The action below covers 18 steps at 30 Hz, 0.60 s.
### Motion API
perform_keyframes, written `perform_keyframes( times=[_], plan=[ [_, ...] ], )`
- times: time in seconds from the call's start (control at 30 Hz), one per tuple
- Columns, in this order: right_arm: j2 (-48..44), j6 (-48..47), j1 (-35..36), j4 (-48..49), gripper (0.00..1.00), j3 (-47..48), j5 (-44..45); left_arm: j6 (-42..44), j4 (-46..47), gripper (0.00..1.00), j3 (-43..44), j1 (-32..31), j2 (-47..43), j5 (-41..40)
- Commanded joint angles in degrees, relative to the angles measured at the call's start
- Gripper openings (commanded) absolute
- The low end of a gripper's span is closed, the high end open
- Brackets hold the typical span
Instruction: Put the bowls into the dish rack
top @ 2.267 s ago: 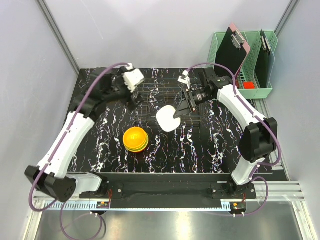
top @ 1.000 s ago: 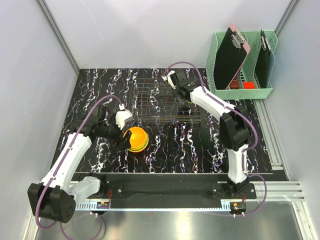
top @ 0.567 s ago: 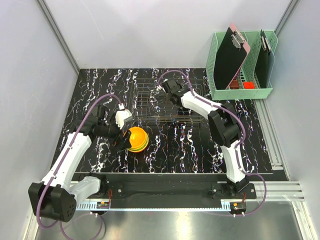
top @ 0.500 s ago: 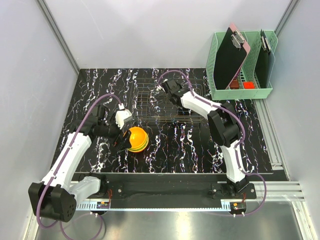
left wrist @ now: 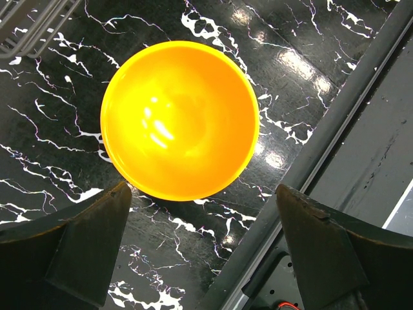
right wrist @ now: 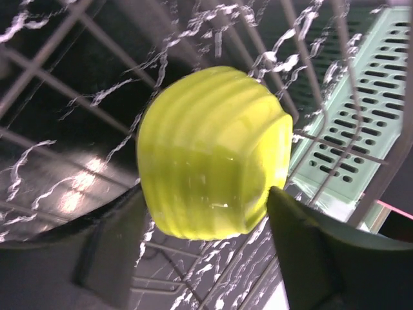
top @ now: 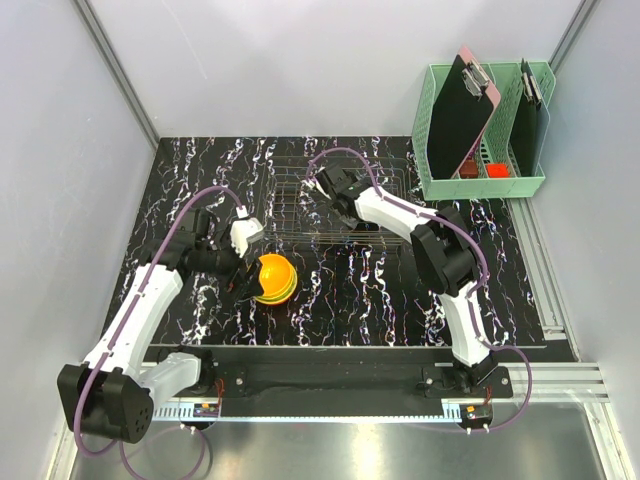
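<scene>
Right arm has slid a bit further left over the dish rack (top: 285, 215) compared with half a second ago, wrist now above the rack's middle. Left arm sits about where it was a second ago, next to the orange bowl (left wrist: 179, 119). The cream-white bowl that the right arm carried a couple of seconds back can't be seen from the top camera now.

Left gripper (left wrist: 203, 188): jaws spread wide, holding nothing. Its dark fingers (left wrist: 84, 245) flank the near edge of the orange bowl. The left one is just beside the rim and the right one is clearly apart from it. That bowl stands mouth-up on the black marbled table (top: 380, 290), in front of the rack and outside it. From above it is nested on another bowl, whose yellowish rim (top: 275, 297) peeks out underneath.

Right gripper (right wrist: 205, 190): a yellow-green bowl (right wrist: 213, 155) fills the space between its fingers (right wrist: 303, 252). The bowl's ribbed outside faces the wrist camera, and the rack's wires run behind and around it. The jaws are fairly far apart, with one finger on each side of the bowl. It's not possible to tell whether they are pinching it or are off it. From the top camera this bowl and the fingertips are hidden under the arm.

A mint-green basket (top: 440, 185) with clipboards (top: 460, 110) stands at the table's far right, well apart from both grippers.
</scene>
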Motion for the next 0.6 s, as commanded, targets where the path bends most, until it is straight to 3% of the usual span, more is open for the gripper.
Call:
perform_keyframes(
  times=[0.0, 0.03, 0.13, 0.57],
  plan=[
    [0.17, 1.53, 0.3, -2.92, 0.86, 1.98, -4.18, 0.6, 2.06, 0.99, 0.0, 0.51, -0.88, 2.25],
    [0.34, 1.7, 0.38, -3.27, 0.92, 1.99, -4.71, 0.68, 2.06, 0.99, 0.0, 0.6, -0.88, 2.34],
    [0.52, 1.97, 0.38, -4.07, 0.96, 2.16, -5.68, 0.6, 2.06, 0.99, -0.09, 0.6, -1.23, 2.17],
    [-6.68, 2.85, 0.3, -6.62, 0.96, 7.78, -6.39, 0.77, 3.46, 0.99, -0.18, 0.69, 0.78, 2.87]
  ],
)
